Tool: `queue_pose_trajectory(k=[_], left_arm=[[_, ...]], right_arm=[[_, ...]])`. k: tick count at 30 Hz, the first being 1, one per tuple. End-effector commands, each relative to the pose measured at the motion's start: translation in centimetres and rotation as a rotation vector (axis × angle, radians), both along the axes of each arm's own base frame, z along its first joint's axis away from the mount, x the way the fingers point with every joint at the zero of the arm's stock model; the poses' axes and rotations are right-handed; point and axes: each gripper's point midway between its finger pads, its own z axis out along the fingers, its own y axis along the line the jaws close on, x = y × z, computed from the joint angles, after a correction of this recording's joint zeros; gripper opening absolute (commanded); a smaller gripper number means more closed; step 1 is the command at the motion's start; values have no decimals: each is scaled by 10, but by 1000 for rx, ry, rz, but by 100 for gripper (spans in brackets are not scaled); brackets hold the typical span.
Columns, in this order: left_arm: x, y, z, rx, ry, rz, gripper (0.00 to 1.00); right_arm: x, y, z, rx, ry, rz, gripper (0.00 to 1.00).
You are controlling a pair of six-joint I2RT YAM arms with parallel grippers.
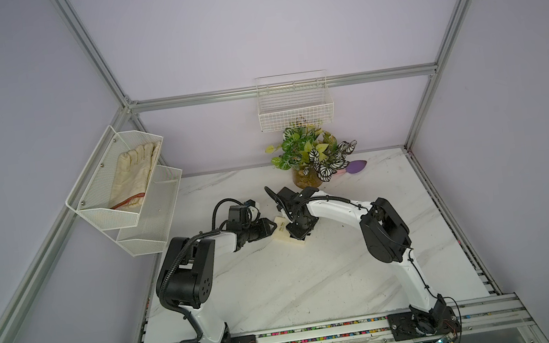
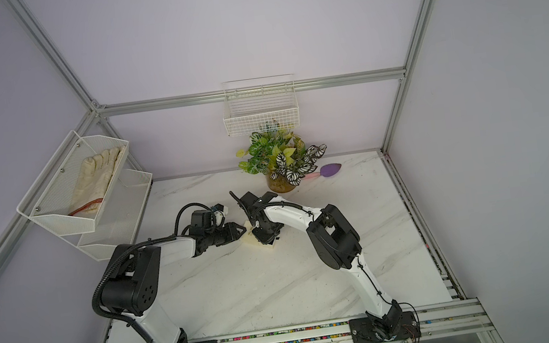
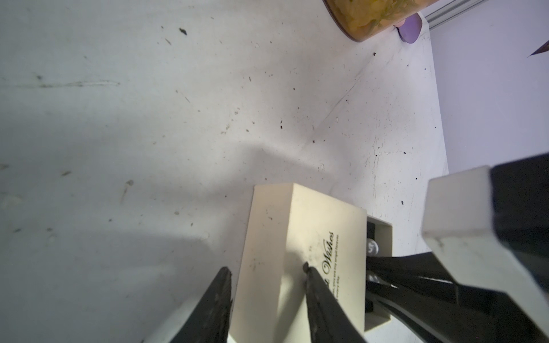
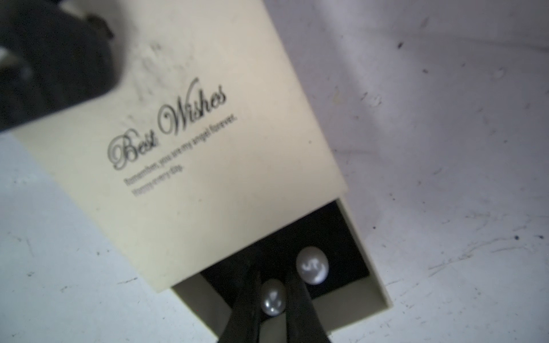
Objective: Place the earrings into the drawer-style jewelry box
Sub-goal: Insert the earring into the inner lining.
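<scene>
The cream jewelry box (image 4: 208, 118) with "Best Wishes" print lies on the marble table, small in both top views (image 1: 281, 231) (image 2: 246, 227). Its black-lined drawer (image 4: 350, 297) is slid partly out. My left gripper (image 3: 265, 268) is shut on the box's sleeve (image 3: 297, 225), one finger on top and one against its side. My right gripper (image 4: 271, 273) is over the open drawer, shut on one pearl-like earring (image 4: 273, 298). The other earring (image 4: 312, 265) lies on the black lining beside it. Both earrings show faintly in the left wrist view (image 3: 372, 246).
A potted plant (image 1: 307, 160) and a purple teardrop object (image 1: 357, 166) stand just behind the box. A wire basket (image 1: 295, 104) hangs on the back wall. A mesh shelf (image 1: 102, 216) holding a cream glove (image 1: 132, 173) is on the left wall.
</scene>
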Motion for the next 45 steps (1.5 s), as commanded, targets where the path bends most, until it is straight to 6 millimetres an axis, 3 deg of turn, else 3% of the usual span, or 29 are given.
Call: queue_pose_trajectory(k=[1, 17, 28, 32, 38, 45], left_arm=[[11, -1, 1, 13, -17, -7, 41], [11, -1, 1, 12, -16, -8, 41], [11, -1, 2, 11, -17, -8, 41], [11, -2, 4, 5, -20, -11, 41], [10, -4, 7, -2, -23, -15, 41], [10, -4, 7, -4, -21, -16, 41]], right_arm=[[0, 7, -1, 12, 2, -2, 19], [2, 9, 33, 63, -51, -27, 33], [3, 9, 63, 135, -114, -50, 36], [10, -9, 72, 189, -162, -177, 24], [8, -52, 57, 242, -153, -453, 11], [-6, -46, 28, 309, -46, -520, 0]])
